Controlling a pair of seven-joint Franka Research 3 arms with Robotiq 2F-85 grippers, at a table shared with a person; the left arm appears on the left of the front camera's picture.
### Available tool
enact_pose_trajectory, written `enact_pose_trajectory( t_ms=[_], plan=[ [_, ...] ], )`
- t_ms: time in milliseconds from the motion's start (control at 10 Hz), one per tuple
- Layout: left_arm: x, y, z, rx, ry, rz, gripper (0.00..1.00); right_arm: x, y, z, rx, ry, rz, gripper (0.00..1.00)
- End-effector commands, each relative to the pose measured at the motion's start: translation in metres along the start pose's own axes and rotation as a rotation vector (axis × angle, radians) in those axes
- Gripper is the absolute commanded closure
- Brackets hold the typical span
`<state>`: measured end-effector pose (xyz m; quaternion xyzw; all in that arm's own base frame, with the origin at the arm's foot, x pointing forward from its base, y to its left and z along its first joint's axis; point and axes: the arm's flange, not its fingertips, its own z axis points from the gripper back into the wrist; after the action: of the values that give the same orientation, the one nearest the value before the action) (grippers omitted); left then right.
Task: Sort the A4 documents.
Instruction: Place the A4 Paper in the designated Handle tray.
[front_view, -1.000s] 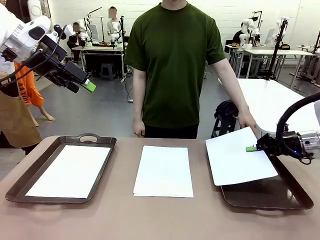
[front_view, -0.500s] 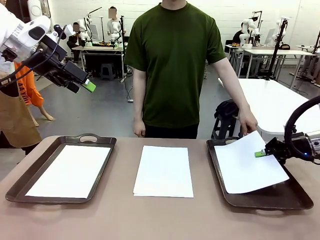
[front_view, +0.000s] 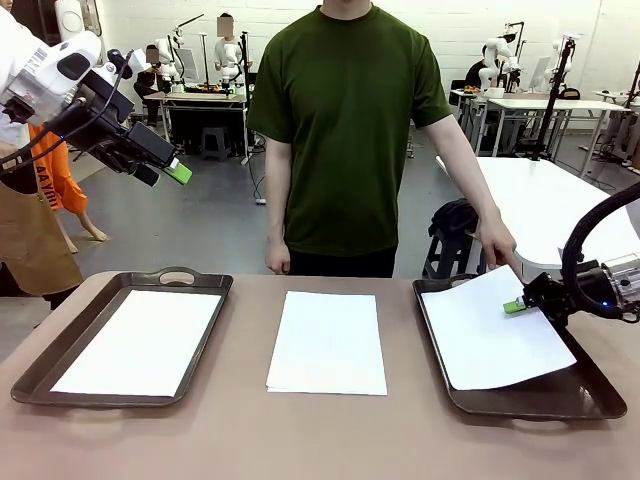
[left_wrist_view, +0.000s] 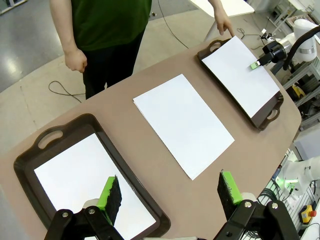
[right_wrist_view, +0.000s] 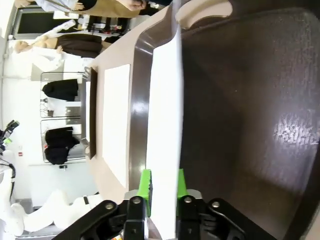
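Front view: on the table (front_view: 330, 430) the right tray (front_view: 560, 400) lies under the right gripper (front_view: 515, 306), whose jaws stand narrow about the edge of a sheet (front_view: 495, 335) slanting over that tray's floor (whether they truly pinch it I cannot tell); the other A4 documents (front_view: 328, 342) lie well off to its left, mid-table and in the left tray (front_view: 40, 370). Spread wide and empty, the left gripper (front_view: 180, 172) hangs high above them. Such paper should be light, limp and slippery, best pinched at an edge
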<state>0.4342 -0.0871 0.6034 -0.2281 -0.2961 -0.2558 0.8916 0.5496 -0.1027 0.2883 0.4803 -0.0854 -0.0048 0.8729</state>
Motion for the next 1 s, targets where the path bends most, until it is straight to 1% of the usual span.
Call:
enact_pose_trajectory(
  t_ms=[0, 100, 200, 300, 400, 500, 600, 700, 900],
  plan=[
    [0.0, 0.001, 0.0, -0.005, -0.006, -0.012, 0.0, -0.002, 0.009, 0.001, -0.115, -0.022, 0.023, 0.76],
    [0.0, 0.001, 0.0, -0.005, -0.006, -0.012, 0.0, -0.001, 0.012, 0.006, -0.173, -0.055, 0.043, 0.41],
    [0.0, 0.001, 0.0, -0.005, -0.006, -0.012, 0.0, -0.001, 0.015, 0.01, -0.209, -0.072, 0.057, 0.56],
    [0.0, 0.001, 0.0, -0.005, -0.006, -0.012, 0.0, -0.003, 0.02, 0.011, -0.258, -0.073, 0.069, 0.21],
    [0.0, 0.001, 0.0, -0.005, -0.006, -0.012, 0.0, -0.003, 0.025, 0.012, -0.327, -0.088, 0.085, 0.37],
    [0.0, 0.001, 0.0, -0.005, -0.006, -0.012, 0.0, -0.004, 0.028, 0.013, -0.4, -0.106, 0.104, 0.02],
    [0.0, 0.001, 0.0, -0.005, -0.006, -0.012, 0.0, -0.005, 0.034, 0.014, -0.453, -0.127, 0.121, 0.17],
    [0.0, 0.001, 0.0, -0.005, -0.006, -0.012, 0.0, -0.007, 0.039, 0.015, -0.492, -0.126, 0.123, 0.0],
    [0.0, 0.001, 0.0, -0.005, -0.006, -0.012, 0.0, -0.008, 0.047, 0.021, -0.558, -0.151, 0.147, 0.0]
  ],
)
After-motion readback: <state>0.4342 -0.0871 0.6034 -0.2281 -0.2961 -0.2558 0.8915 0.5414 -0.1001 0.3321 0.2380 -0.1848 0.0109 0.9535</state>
